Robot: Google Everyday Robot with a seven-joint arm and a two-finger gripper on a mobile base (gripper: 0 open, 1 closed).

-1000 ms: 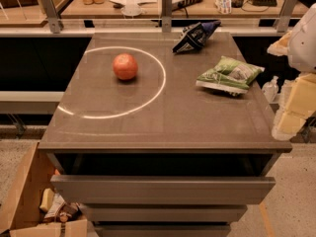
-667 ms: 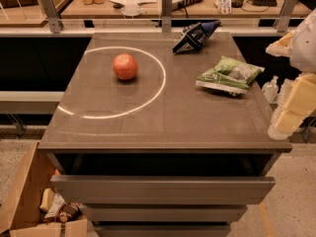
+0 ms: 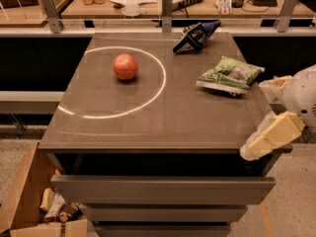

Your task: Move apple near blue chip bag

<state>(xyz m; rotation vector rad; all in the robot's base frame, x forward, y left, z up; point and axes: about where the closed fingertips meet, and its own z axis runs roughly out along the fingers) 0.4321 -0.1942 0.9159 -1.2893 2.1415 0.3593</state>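
Might knock the apple (image 3: 125, 66) rolling toward the left edge, away from the blue chip bag (image 3: 195, 36) at the back edge, reaching from the front-right corner, gripper (image 3: 266, 139) fully open.

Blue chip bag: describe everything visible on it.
The blue chip bag is dark navy crinkled foil with white and light markings and pointed corners. It lies crumpled at the far edge of the table, right of centre. Only the table touches it: the apple sits apart to its left, and the gripper is by the near right corner, well away from it.
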